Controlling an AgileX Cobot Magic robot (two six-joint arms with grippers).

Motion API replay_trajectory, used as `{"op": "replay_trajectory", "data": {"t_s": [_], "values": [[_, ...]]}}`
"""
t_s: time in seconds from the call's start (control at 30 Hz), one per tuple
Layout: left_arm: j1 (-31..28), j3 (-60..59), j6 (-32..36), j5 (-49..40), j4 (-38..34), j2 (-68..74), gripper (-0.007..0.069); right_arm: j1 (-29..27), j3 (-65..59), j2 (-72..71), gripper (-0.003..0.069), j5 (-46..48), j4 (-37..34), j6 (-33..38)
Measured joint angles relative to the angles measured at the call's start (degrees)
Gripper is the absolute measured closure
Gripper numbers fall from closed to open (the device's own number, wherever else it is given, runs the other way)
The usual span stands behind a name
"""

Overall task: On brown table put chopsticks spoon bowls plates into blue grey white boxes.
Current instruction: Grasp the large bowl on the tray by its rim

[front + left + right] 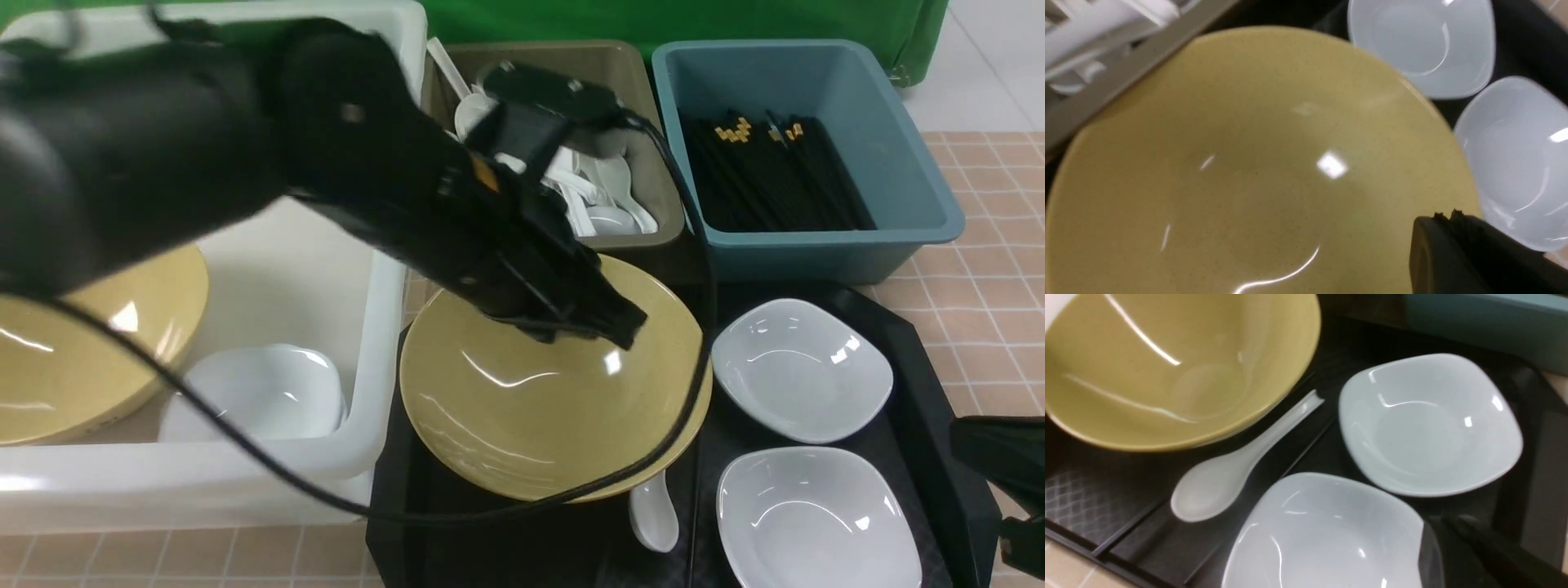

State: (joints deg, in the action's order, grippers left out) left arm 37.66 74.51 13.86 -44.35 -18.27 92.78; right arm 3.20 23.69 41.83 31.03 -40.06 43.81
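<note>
A large yellow bowl sits on the black tray; it fills the left wrist view. My left gripper hovers over the bowl's far right side, jaws shut and empty. Two white square plates lie on the tray's right half. A white spoon lies beside the bowl's near edge, also in the right wrist view. My right gripper is nearly shut, above the near plate's right edge; only part of it shows at the front view's lower right.
The white box on the left holds a yellow bowl and a white plate. The grey box holds white spoons. The blue box holds black chopsticks. My left arm's cable loops over the tray.
</note>
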Motion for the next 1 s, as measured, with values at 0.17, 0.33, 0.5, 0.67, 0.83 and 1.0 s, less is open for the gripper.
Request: {"op": "replay_trajectory", "data": {"t_s": [0.17, 0.33, 0.5, 0.67, 0.83, 1.0], "values": [[0.1, 2.1, 0.1, 0.4, -0.8, 8.0, 0.062, 0.3, -0.1, 0.0, 0.0619, -0.5, -0.7, 0.0], [0.1, 2.9, 0.1, 0.3, -5.0, 13.5, 0.062, 0.3, -0.1, 0.0, 0.0616, -0.6, -0.7, 0.1], [1.8, 2.9, 0.1, -0.8, -8.2, 15.4, 0.062, 0.3, -0.1, 0.0, 0.0615, -0.6, -0.8, 0.1], [5.7, 3.1, 3.3, -4.4, -13.0, 15.7, 0.062, 0.3, -0.1, 0.1, 0.0612, -0.2, -0.8, 0.1], [7.7, 5.9, 6.7, -10.7, -16.7, 15.3, 0.062, 0.4, -0.1, 0.1, 0.0612, 0.2, -0.8, 0.0], [6.4, 10.3, 3.5, -14.4, -8.6, 11.2, 0.061, 0.4, -0.2, 0.1, 0.0612, 1.6, -0.8, 0.0]]}}
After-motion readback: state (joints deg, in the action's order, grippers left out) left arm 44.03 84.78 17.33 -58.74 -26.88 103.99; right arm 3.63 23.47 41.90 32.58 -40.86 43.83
